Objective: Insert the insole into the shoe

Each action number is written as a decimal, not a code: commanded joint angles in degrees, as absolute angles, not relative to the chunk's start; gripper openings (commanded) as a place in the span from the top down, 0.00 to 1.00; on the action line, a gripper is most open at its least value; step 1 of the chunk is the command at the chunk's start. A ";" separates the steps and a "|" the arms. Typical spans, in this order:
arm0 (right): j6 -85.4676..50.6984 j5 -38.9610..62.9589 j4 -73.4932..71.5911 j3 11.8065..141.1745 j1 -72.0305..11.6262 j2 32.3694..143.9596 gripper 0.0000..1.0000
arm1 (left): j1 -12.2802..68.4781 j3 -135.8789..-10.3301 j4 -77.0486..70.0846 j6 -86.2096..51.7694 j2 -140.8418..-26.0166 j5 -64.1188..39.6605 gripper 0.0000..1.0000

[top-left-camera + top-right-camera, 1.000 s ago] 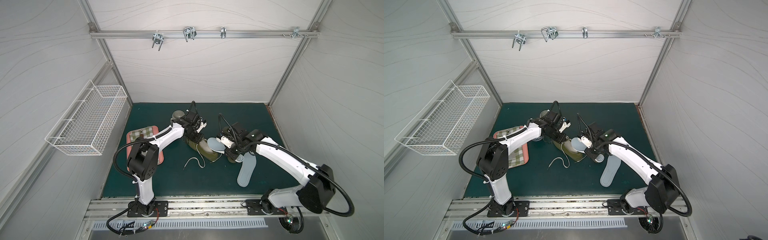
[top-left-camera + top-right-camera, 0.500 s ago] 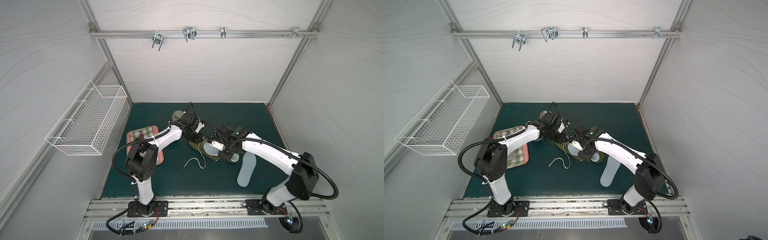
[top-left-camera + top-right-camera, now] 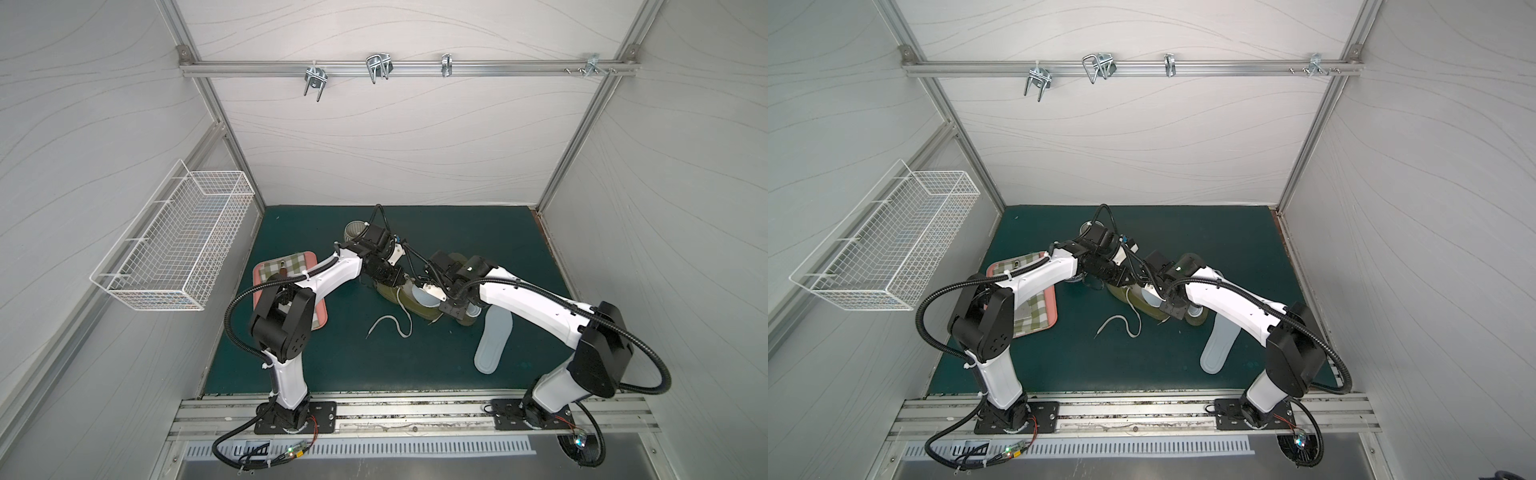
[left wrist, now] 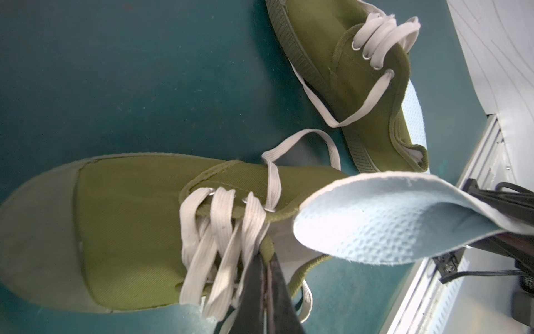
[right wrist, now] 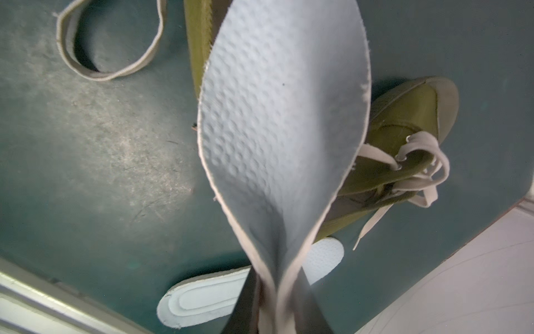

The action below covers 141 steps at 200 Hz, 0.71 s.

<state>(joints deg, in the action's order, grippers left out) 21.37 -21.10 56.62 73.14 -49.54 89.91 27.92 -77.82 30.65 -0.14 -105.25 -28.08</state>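
On the left of the dark green worktop (image 3: 332, 365), the pink tray with a checked cloth (image 3: 321, 319) lies clear of the work; the left end effector (image 4: 266, 260) stays clamped on the tongue of the olive canvas lace-up shoe (image 4: 130, 219), holding its mouth up; the right end effector (image 5: 277, 292), pinched tight on the heel of the pale blue dimpled foam insole (image 5: 283, 115), has swung in from the right, so the insole's toe now hangs just over the opening, not yet inside; insertion looks ready to begin. Rightward, a second olive shoe (image 4: 346, 72) and a spare pale insole (image 3: 492, 340) lie near; a loose white lace (image 3: 386, 326) trails in front; the walls stand well apart.
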 commanded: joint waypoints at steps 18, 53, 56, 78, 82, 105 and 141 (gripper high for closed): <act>26.96 -25.38 51.22 71.04 -51.29 89.55 0.86 | 26.67 -83.31 32.07 -0.41 -106.91 -33.97 1.00; 30.42 -26.99 48.29 70.73 -52.55 89.65 0.86 | 26.68 -84.11 33.12 -0.15 -107.75 -34.80 1.00; 30.76 -27.12 48.06 70.67 -52.60 89.77 0.86 | 26.65 -84.11 33.07 -0.13 -107.83 -34.83 1.00; 33.05 -27.71 46.74 70.77 -53.04 90.02 0.86 | 26.69 -84.59 33.64 -0.09 -108.21 -34.89 1.00; 33.37 -27.78 46.41 70.70 -53.08 90.05 0.86 | 26.71 -84.63 33.76 -0.09 -108.36 -34.97 1.00; 36.06 -28.39 44.74 69.56 -53.26 90.42 0.87 | 26.65 -84.94 34.25 0.04 -108.77 -35.15 1.00; 37.37 -28.78 45.20 68.52 -52.65 90.64 0.86 | 26.64 -85.38 34.86 0.34 -109.31 -34.92 1.00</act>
<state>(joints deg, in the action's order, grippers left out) 34.35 -28.60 45.87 68.93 -52.69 90.04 26.52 -81.87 35.22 -0.25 -108.18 -32.21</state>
